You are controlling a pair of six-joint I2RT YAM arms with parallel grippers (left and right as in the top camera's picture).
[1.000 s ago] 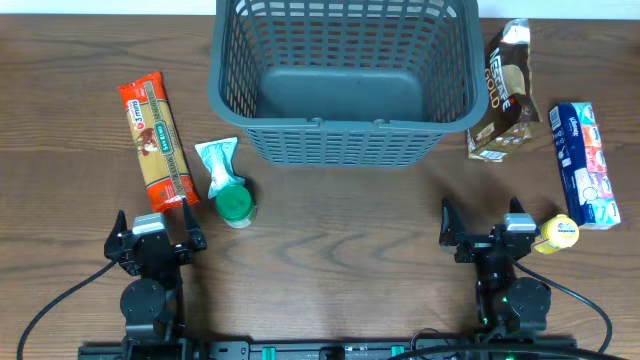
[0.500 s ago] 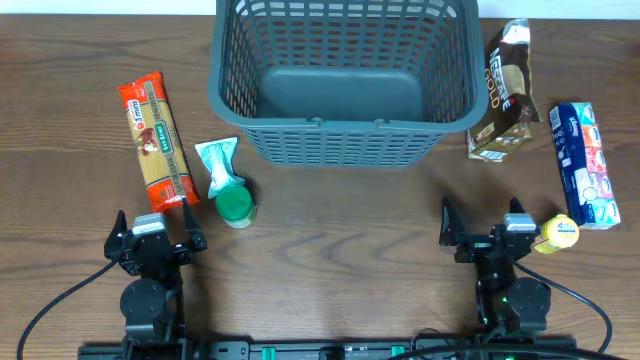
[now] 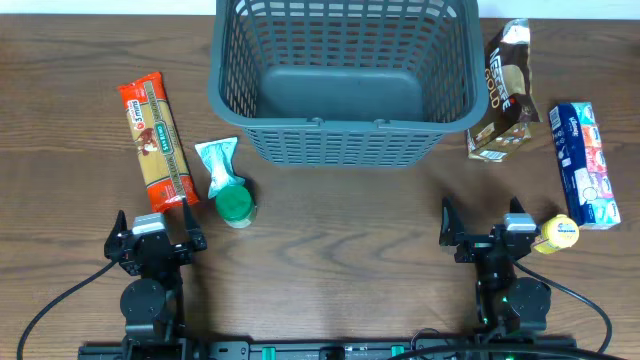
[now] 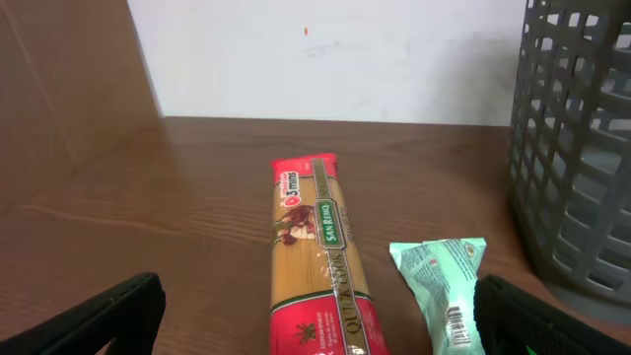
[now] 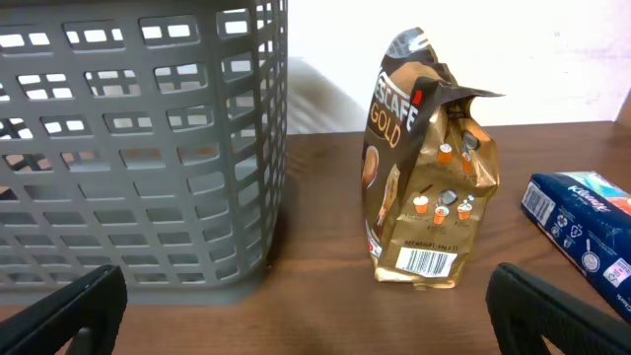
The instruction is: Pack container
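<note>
The grey plastic container (image 3: pixel 340 150), rectangular with rounded corners, lattice walls and a thick rim, sits at the upper centre of the overhead view on the dark wood-grain counter (image 3: pixel 330 235). Left of it lie a long glossy pasta packet (image 3: pixel 155 143) and a crinkled mint-green packet (image 3: pixel 218 165). To its right are a creased gold coffee pouch (image 3: pixel 505 95) and a blue tissue pack (image 3: pixel 585 165). The left jaws and right jaws, near the bottom edge, both stand wide open, gripping nothing
</note>
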